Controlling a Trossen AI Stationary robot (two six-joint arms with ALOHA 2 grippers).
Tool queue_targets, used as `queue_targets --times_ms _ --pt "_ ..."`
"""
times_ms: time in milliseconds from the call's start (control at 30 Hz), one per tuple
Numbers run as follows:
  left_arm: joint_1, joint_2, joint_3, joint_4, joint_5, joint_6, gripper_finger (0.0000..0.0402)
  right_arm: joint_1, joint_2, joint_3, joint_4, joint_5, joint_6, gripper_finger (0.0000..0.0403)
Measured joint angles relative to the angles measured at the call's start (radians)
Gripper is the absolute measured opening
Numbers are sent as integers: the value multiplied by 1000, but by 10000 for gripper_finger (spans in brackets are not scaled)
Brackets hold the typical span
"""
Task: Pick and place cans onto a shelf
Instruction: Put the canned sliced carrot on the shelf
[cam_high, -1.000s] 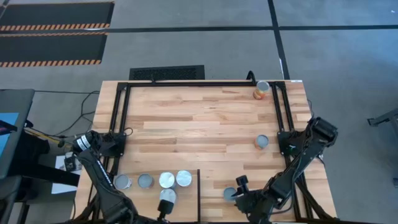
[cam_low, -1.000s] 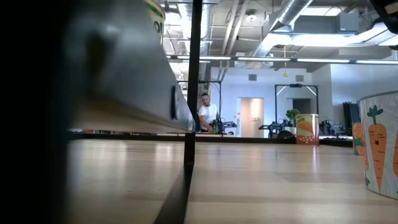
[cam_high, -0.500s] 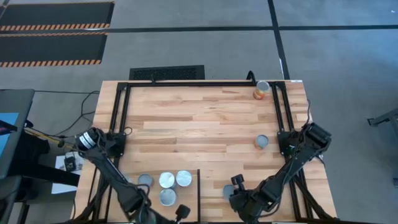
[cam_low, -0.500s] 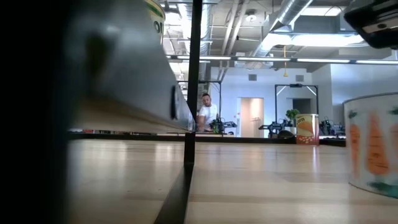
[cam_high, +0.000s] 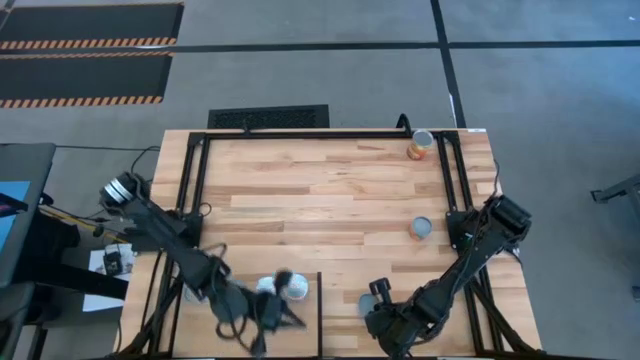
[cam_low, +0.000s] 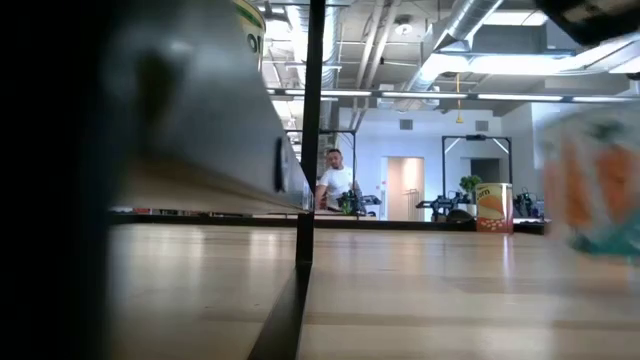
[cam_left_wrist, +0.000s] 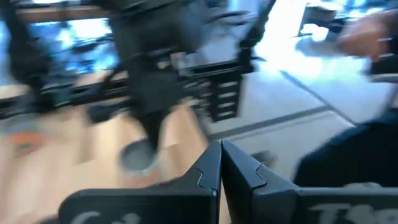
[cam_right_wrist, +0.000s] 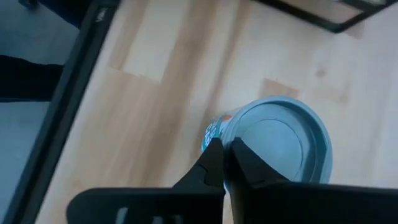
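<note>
A can with a carrot label (cam_right_wrist: 283, 140) is at the table's near right, where my right gripper (cam_right_wrist: 225, 155) is shut on it. It also shows in the high view (cam_high: 368, 303) and, blurred, in the low view (cam_low: 595, 180). The pale shelf (cam_high: 305, 342) lies at the near left. Cans stand on it on their bases, two white tops (cam_high: 265, 286) (cam_high: 297, 289) showing beside my left arm. My left gripper (cam_left_wrist: 221, 163) is shut with nothing between its fingers and hovers over the shelf (cam_high: 290, 318), close to those cans. My right gripper pinches the can's top rim (cam_right_wrist: 231, 127) between its two fingers, one finger on the outer wall and one on the lid inside the rim. The fingers slant down onto it from the table's right side. The can's base is off the tabletop in the low view.
Two more cans stand on the tabletop at the right, one mid-table (cam_high: 421, 228) and an orange one at the far corner (cam_high: 420, 146). Black frame bars (cam_high: 300, 134) edge the table, and a black post (cam_high: 320, 305) rises beside the shelf. A person sits far back in the room (cam_low: 333, 180).
My right gripper has shut on the can's rim, and the can has come up off the table. My left gripper, still shut, has swung from the near edge toward the table's right and far side over the shelf cans, tipping up toward level.
</note>
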Motion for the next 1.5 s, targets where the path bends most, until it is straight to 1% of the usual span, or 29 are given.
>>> queue_targets --times_ms 100,267,367,533,667,733,833,967,1133,1267,1367,1500 --pt "36 -131 -105 -7 -76 0 0 -46 0 58 -102 3 -8 10" --pt "120 -346 -270 -141 -203 -28 0 -169 -12 122 -228 9 -107 14" --pt "179 -470 -370 -166 -227 -47 0 -271 -36 124 -236 8 -205 10" --pt "250 -656 -556 -171 -218 -85 0 -467 -62 119 -165 -16 -442 10" --pt "279 -770 -675 -164 -215 -122 0 -623 -39 120 -6 -157 -632 10" --pt "290 -812 -713 -162 -215 -135 0 -682 -7 123 50 -199 -703 10" --pt "303 -851 -758 -168 -215 -138 0 -744 67 169 105 -248 -771 10" --pt "326 -857 -772 -201 -207 -142 0 -788 183 271 104 -296 -824 10" --pt "343 -846 -773 -229 -199 -144 0 -802 304 400 102 -310 -846 10" --pt "343 -846 -773 -237 -196 -153 0 -799 362 474 109 -318 -852 13" --pt "343 -846 -773 -254 -195 -172 0 -791 395 510 102 -319 -853 24" --pt "343 -846 -773 -265 -193 -200 0 -785 436 549 103 -318 -827 54"
